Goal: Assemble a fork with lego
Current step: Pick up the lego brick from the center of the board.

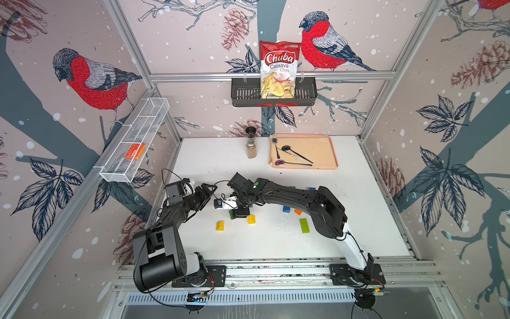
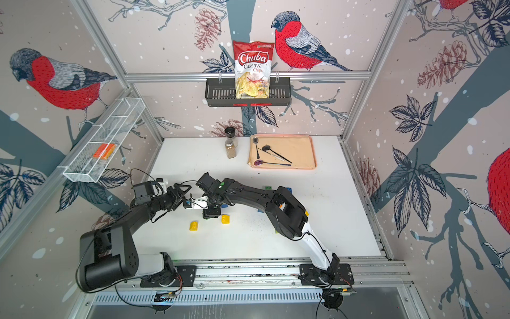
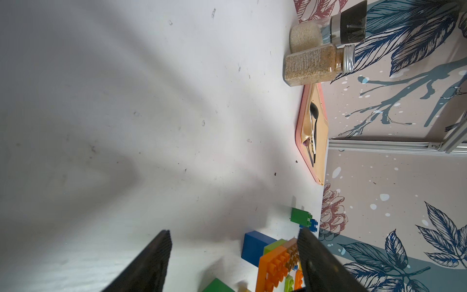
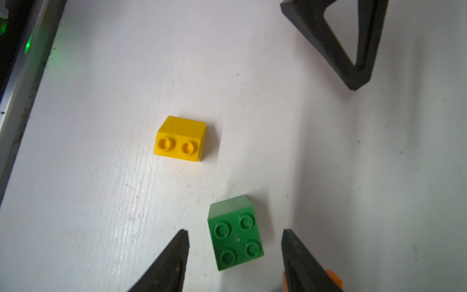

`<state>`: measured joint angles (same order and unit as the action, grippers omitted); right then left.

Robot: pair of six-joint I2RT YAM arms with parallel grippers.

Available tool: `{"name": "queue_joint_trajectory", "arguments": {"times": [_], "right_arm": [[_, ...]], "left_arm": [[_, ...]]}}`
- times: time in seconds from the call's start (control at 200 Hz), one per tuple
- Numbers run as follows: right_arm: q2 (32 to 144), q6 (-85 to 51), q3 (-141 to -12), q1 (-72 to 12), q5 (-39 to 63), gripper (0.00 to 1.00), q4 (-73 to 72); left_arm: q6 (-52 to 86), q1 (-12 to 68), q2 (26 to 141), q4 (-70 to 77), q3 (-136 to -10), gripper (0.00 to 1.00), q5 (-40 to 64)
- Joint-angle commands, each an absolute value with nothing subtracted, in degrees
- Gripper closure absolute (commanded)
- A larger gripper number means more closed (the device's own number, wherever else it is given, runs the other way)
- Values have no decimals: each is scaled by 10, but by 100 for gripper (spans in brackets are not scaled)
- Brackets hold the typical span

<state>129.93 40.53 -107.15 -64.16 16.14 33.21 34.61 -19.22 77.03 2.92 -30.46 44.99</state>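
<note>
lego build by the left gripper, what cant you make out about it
- Left wrist view: the lego build is cut off by the picture's edge and partly behind a finger of the left gripper; its full shape cannot be told.
- Both top views: the right arm covers it.

1. A green square brick (image 4: 235, 232) is set studs up on the counter (image 1: 276, 243).
2. A yellow brick (image 1: 220, 225) is laid near-left of it, and a second yellow brick (image 1: 251, 219) to its right.
3. A lime green long brick (image 1: 304, 225) is laid flat, studs up, farther right.
4. A blue brick (image 1: 286, 209) and an orange brick (image 1: 298, 212) are placed close together beyond it.
</note>
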Motion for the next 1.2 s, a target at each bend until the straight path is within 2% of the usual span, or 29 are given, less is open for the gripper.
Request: {"name": "queue_joint_trajectory", "arguments": {"times": [0.0,0.305,0.53,0.855,0.975,1.061,1.196], "right_arm": [[1312,405,-1087,-647,152,39,348],[1334,404,-1100,-650,145,42,379],[1327,393,-1098,-651,152,56,380],[1337,378,-1099,-650,155,64,390],[1334,374,-1106,-650,164,70,401],[1319,370,-1107,-648,179,75,403],[1279,355,-1100,-645,194,76,400]], "left_arm": [[340,-194,773,49,-304,21,462],[338,-196,773,48,-304,21,461],[336,-196,772,48,-304,22,462],[334,-197,769,47,-302,22,463],[326,-196,770,40,-307,22,467],[323,-196,768,39,-306,22,471],[312,-195,766,41,-308,23,499]]}}
